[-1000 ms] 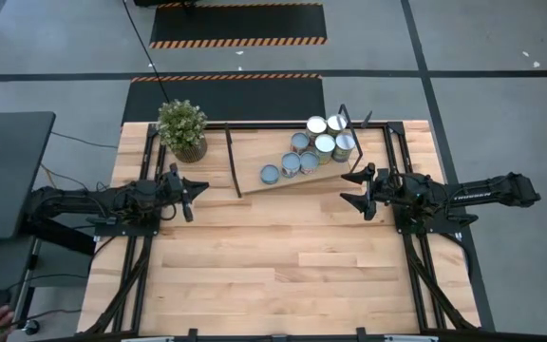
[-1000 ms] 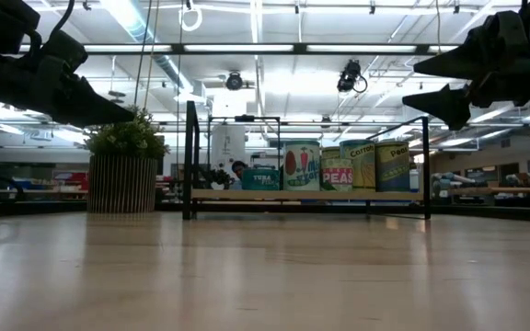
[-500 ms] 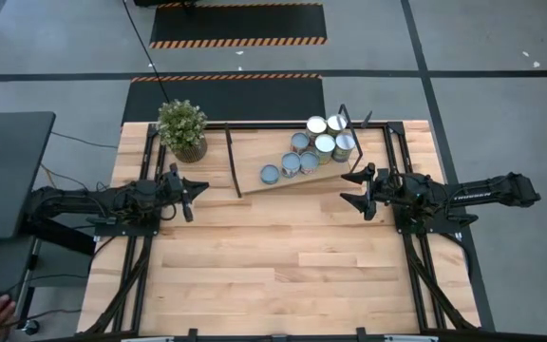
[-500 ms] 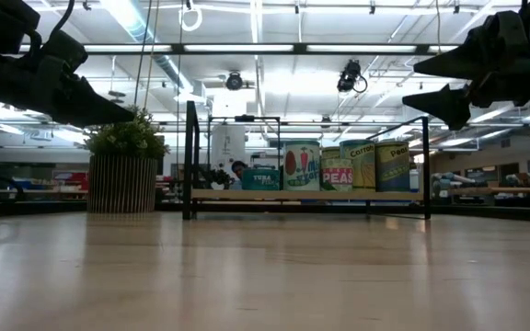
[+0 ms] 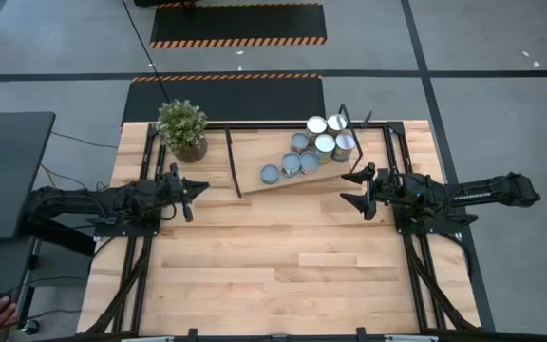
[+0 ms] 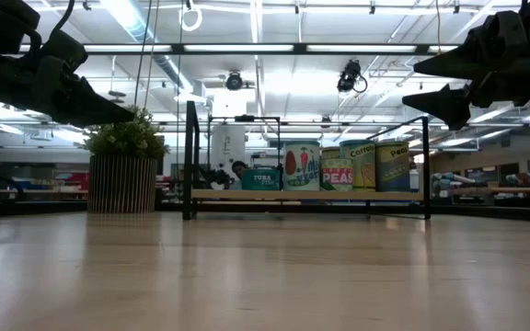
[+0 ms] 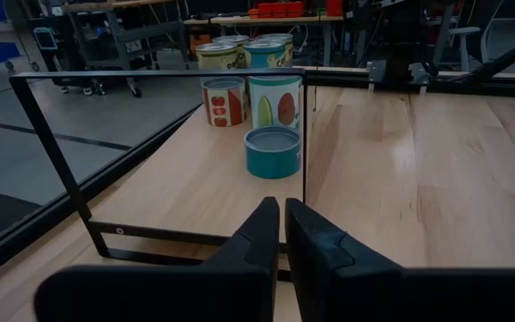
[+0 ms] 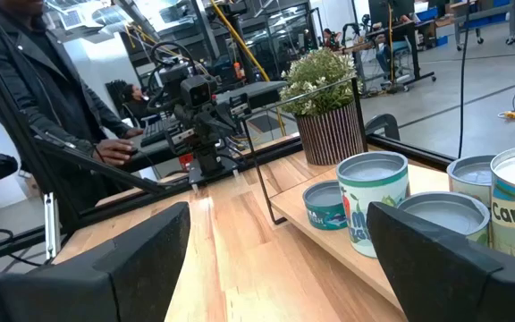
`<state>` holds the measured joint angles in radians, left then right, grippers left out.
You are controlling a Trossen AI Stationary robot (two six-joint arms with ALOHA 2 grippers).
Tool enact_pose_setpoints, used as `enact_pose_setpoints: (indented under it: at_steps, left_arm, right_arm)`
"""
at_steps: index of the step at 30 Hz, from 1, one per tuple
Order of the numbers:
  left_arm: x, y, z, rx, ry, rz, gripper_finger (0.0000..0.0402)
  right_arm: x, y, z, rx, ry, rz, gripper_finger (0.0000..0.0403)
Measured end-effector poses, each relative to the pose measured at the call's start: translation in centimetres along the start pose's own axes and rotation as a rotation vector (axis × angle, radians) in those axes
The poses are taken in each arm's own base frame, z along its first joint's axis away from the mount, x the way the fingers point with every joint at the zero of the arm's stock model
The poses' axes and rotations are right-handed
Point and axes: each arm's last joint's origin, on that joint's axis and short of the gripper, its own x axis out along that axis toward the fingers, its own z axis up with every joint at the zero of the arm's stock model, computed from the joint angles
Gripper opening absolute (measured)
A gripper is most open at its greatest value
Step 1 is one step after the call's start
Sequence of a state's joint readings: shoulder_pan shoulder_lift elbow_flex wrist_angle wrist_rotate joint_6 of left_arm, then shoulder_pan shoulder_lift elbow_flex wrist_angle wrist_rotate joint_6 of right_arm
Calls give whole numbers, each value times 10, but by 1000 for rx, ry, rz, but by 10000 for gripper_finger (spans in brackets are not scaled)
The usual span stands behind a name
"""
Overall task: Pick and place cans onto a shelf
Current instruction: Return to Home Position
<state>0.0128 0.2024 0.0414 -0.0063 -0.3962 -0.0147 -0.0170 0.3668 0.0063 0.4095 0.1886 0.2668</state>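
Observation:
Several cans (image 5: 311, 147) with silvery tops stand on the shelf (image 5: 254, 161), a light wooden board in a thin black wire frame at the table's far middle. They also show in the low view as cans (image 6: 339, 165) in a row and in the left wrist view as cans (image 7: 271, 103). My left gripper (image 5: 200, 187) hovers shut at the table's left, level, pointing toward the shelf's left end. My right gripper (image 5: 349, 187) hovers open at the right, just near of the shelf's right end, with nothing between its fingers (image 8: 141, 259).
A potted plant (image 5: 182, 128) stands at the table's far left corner, beside the shelf's left frame bar (image 5: 232, 161). A person in a dark jacket (image 8: 25, 80) stands beyond the table's left side. The wooden tabletop (image 5: 283, 266) stretches toward the near edge.

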Motion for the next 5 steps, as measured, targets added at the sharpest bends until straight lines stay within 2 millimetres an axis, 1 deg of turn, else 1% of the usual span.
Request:
enact_pose_setpoints:
  at_steps: [5]
  left_arm:
    - [0, 0, 0, 0, 0, 0, 28]
  right_arm:
    - [0, 0, 0, 0, 0, 1, 348]
